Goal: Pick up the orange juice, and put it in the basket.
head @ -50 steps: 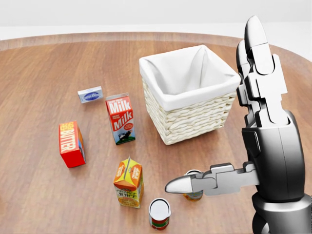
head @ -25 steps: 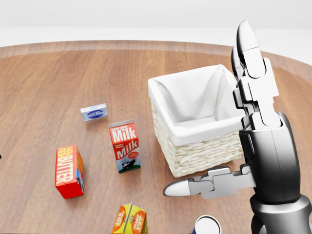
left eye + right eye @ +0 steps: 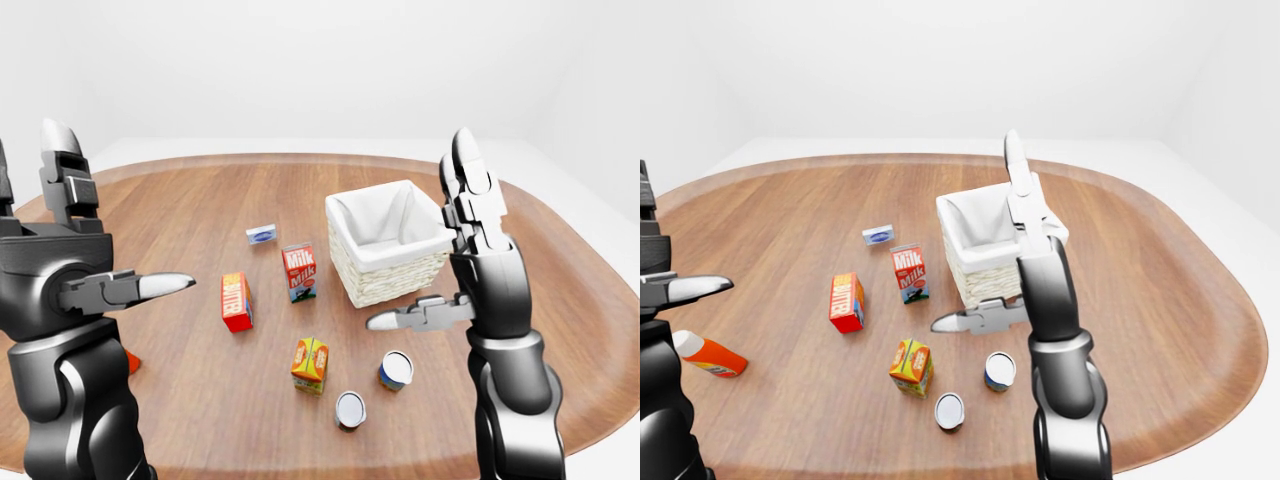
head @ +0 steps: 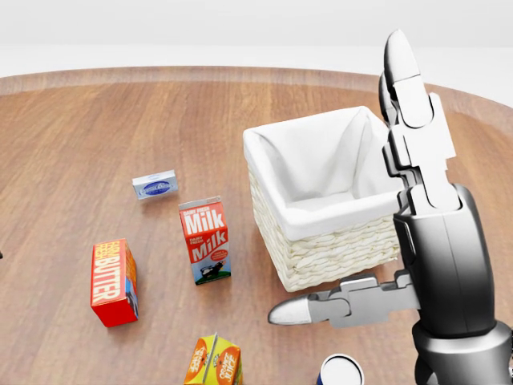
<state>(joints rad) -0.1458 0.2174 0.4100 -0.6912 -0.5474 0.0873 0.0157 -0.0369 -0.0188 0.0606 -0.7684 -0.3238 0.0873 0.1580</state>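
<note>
Wooden table point(image 3: 200, 200), both hands spread open and empty, right hand point(image 3: 470, 270), left hand point(image 3: 70, 270)

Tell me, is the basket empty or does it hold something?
Empty: the basket shows only its white cloth lining; the orange juice carton stands outside on the table.

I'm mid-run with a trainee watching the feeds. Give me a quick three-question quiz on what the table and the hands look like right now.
1. True or false: the orange juice already sits inside the basket.
2. In the left-eye view, which carton stands nearest the basket's left side? A butter box B milk carton C orange juice
3. Fill in: the right hand holds ____.

Key
1. False; it stands on the table, below the basket in that view.
2. B, the milk carton; the butter box stands further left.
3. Nothing; its fingers are open, as are the left hand's.
</note>
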